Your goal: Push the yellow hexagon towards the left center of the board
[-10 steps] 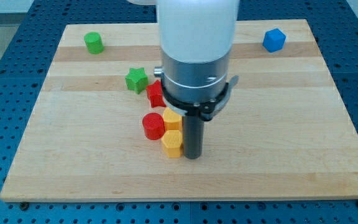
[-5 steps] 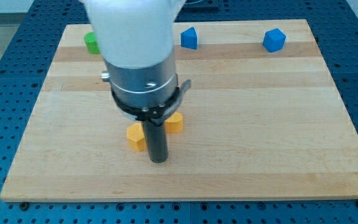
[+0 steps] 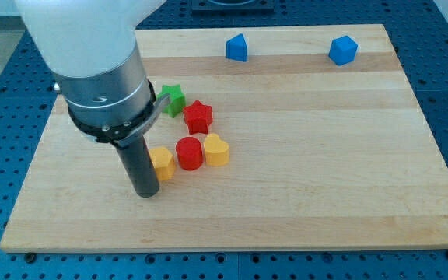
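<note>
The yellow hexagon (image 3: 162, 163) lies low and left of the board's middle, partly hidden by my rod. My tip (image 3: 145, 194) rests on the board just left of and below it, touching or nearly touching its left side. A red cylinder (image 3: 189, 153) stands right of the hexagon, and a yellow heart-shaped block (image 3: 216, 150) right of that.
A red star (image 3: 198, 117) and a green star (image 3: 173, 99) sit above the cluster. Two blue blocks (image 3: 237, 48) (image 3: 343, 50) lie near the view's top edge. The arm's body hides the board's upper left. The wooden board (image 3: 348, 171) is bordered by blue perforated table.
My rod has swept from right of the hexagon to its left. The hexagon has shifted left, and the red cylinder, the yellow heart and the stars are uncovered.
</note>
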You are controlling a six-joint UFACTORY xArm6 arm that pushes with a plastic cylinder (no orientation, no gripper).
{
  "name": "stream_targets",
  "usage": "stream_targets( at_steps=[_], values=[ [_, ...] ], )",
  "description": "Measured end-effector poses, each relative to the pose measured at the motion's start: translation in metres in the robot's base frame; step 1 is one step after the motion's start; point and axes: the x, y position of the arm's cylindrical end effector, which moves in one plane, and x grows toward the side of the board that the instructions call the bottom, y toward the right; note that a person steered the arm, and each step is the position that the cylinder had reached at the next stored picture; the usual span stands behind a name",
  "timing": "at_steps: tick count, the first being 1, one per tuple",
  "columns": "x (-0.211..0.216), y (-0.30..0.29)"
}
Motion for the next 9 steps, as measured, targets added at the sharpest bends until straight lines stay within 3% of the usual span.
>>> stream_targets(
  at_steps=[3, 7, 9],
  values=[
    [-0.003, 0.036],
    [-0.075, -0.03],
    [-0.077, 0.025]
  ],
)
